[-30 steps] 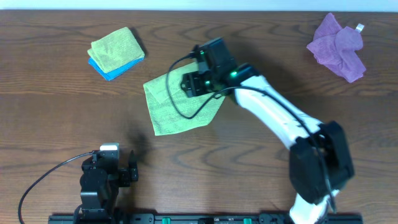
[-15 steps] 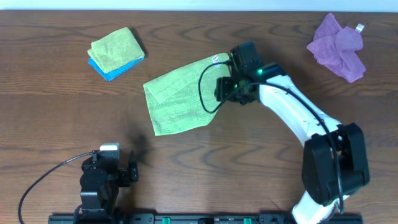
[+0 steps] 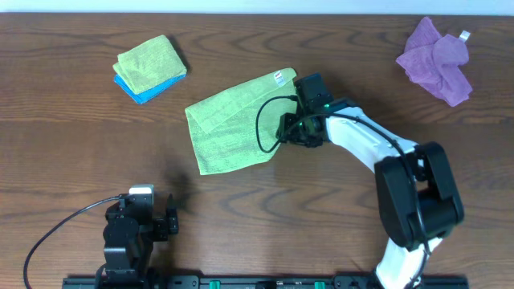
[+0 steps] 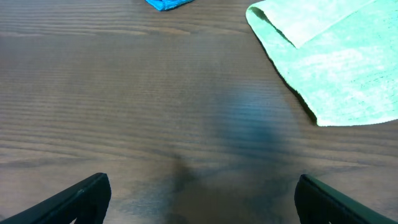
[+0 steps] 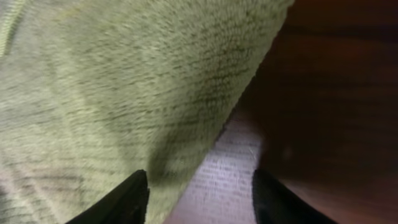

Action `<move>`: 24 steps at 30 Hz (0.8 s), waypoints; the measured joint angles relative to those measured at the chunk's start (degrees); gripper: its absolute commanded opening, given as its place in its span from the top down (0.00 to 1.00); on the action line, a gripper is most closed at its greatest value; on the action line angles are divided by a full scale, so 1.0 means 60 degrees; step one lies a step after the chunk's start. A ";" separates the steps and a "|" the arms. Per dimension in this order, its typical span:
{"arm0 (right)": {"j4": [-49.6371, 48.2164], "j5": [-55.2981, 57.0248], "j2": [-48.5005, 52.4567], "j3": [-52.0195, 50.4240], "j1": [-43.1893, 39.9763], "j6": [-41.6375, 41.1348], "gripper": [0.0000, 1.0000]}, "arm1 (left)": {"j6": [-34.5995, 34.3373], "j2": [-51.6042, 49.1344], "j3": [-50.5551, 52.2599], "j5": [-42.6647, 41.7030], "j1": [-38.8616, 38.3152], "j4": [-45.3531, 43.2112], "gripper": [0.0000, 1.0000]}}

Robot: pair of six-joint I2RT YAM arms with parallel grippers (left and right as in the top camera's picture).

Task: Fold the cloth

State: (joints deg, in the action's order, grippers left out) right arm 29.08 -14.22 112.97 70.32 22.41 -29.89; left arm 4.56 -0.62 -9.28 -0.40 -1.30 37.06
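The yellow-green cloth (image 3: 233, 124) lies spread flat in the middle of the table, with a small white tag at its upper right corner. Its back edge shows a narrow folded strip. My right gripper (image 3: 293, 128) is low at the cloth's right edge. In the right wrist view its fingers (image 5: 199, 193) are apart, with the cloth (image 5: 124, 93) and bare table beneath them and nothing gripped. My left gripper (image 3: 140, 201) rests near the front left, open (image 4: 202, 199) over bare wood. The cloth (image 4: 348, 68) lies ahead of it to the right.
A folded yellow-green cloth on a blue one (image 3: 150, 67) sits at the back left; the blue edge shows in the left wrist view (image 4: 165, 4). A crumpled purple cloth (image 3: 438, 60) lies at the back right. The table is dark wood (image 3: 80, 144).
My right gripper has moved right from over the cloth's middle to its right edge. The cloth's right part was hidden by the gripper and is now in view, lying flat. The left arm has not moved.
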 measured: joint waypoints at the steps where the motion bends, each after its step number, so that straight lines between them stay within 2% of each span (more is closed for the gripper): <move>1: -0.0102 -0.0055 0.0033 0.0007 0.0000 -0.0018 0.51 | 0.0000 0.0000 0.0000 0.0000 0.0000 0.0000 0.04; 5: -0.0401 -0.0127 0.0109 0.0011 -0.0004 -0.0087 0.58 | 0.0000 0.0000 0.0000 0.0004 0.0000 -0.0004 0.05; 8: -0.0565 -0.0193 0.0168 0.0011 0.0000 -0.0117 0.67 | 0.0000 0.0000 0.0000 0.0000 0.0000 -0.0004 0.05; 10: -0.0652 -0.0204 0.0197 0.0007 0.0000 -0.0186 0.77 | 0.0000 0.0000 0.0000 0.0004 0.0000 -0.0004 0.05; 13: -0.0827 -0.0226 0.0251 0.0004 0.0000 -0.0186 0.98 | 0.0000 0.0000 0.0000 0.0000 0.0000 -0.0004 0.05; 18: -0.0674 -0.0106 0.0255 0.0007 0.0000 -0.0189 0.99 | 0.0040 0.0000 0.0000 0.0033 0.0000 -0.0004 0.05; 24: 0.1464 0.1042 -0.0226 0.0098 -0.0084 0.0171 0.99 | 0.0113 0.0000 0.0000 0.0076 0.0000 -0.0004 0.05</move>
State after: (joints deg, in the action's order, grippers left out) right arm 37.87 -7.97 111.61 70.91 21.91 -28.86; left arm 5.23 -0.62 -9.28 0.05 -1.30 37.04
